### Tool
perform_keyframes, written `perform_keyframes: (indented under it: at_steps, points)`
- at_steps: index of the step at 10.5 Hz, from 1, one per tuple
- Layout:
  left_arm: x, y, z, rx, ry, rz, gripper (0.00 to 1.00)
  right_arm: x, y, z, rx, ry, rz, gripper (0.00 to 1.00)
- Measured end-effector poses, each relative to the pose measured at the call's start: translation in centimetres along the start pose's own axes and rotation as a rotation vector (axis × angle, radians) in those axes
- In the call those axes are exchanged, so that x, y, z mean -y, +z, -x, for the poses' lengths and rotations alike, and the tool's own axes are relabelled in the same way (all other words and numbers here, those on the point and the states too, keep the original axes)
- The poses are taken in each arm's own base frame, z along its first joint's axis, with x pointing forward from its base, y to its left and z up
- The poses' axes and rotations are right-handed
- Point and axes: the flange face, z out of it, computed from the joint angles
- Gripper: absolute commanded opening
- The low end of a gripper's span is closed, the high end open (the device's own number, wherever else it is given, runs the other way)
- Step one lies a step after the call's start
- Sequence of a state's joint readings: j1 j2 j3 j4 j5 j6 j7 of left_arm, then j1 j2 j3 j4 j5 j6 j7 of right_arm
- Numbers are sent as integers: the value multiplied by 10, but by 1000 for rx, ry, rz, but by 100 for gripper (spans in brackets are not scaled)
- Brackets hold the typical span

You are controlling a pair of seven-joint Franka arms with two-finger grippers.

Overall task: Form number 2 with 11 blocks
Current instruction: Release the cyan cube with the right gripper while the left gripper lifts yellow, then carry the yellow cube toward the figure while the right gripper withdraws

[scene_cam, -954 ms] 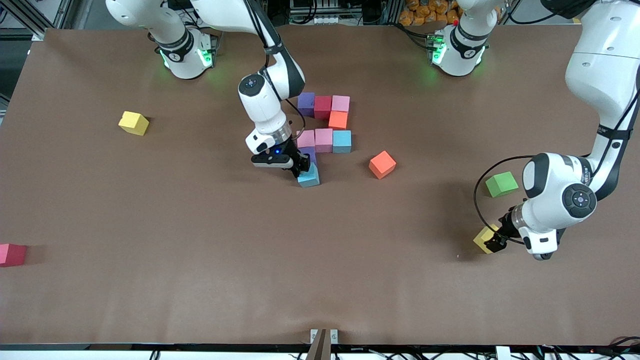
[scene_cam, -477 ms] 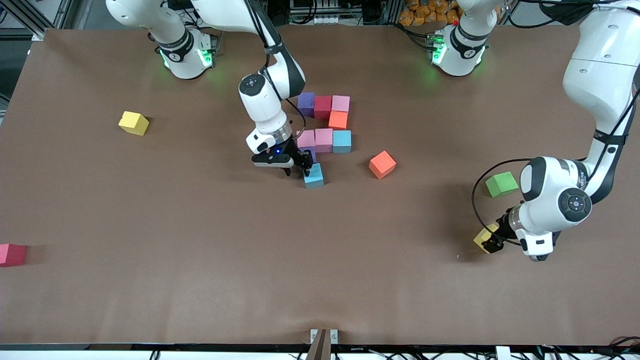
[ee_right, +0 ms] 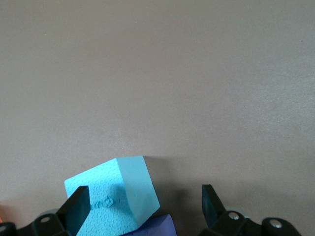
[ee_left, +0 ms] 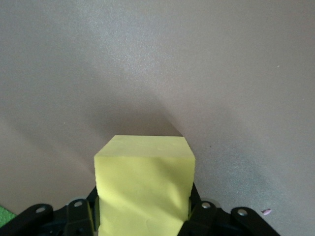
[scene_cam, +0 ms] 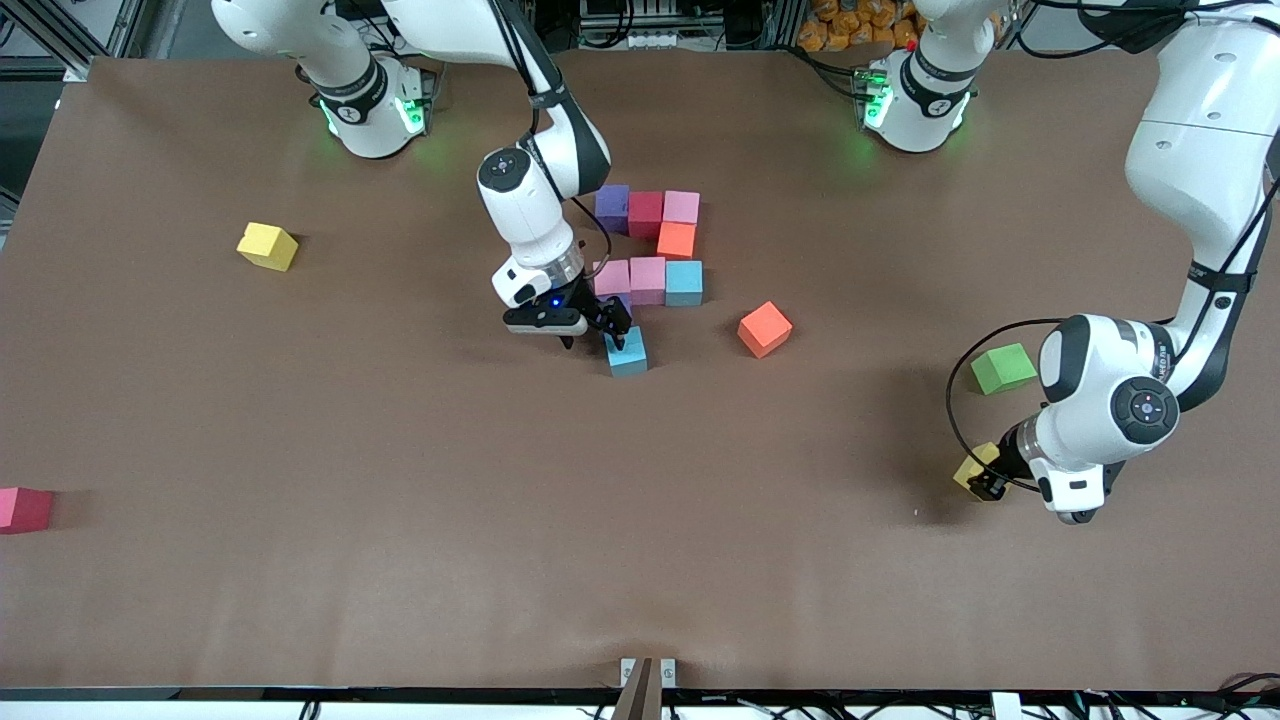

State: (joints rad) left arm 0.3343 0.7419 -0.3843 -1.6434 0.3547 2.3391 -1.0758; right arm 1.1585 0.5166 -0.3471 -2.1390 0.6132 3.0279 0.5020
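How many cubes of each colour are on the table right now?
Pink cubes: 3
Purple cubes: 2
Orange cubes: 2
Light blue cubes: 2
Red cubes: 2
Yellow cubes: 2
Green cube: 1
Total: 14

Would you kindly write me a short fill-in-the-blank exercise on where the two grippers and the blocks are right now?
1. The left gripper is closing its jaws on a ____ block.
2. The right gripper stands with open jaws over a light ____ block.
3. The loose orange block lies toward the ____ arm's end of the table from the light blue block.
4. Beside the left arm lies a ____ cube.

Missing words: yellow; blue; left; green
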Motion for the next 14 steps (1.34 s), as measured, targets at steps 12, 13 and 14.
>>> perform_keyframes:
  at_steps: [12, 13, 14]
  points:
    - [-91, -61, 163, 119, -476, -7, 0, -15, -82, -157, 189, -364, 192, 100]
    - [-103, -63, 192, 123, -513, -17, 0, -27, -84, -170, 200, -414, 194, 100]
    - [-112, -63, 222, 125, -546, -33, 0, -41, -87, -184, 204, -463, 193, 100]
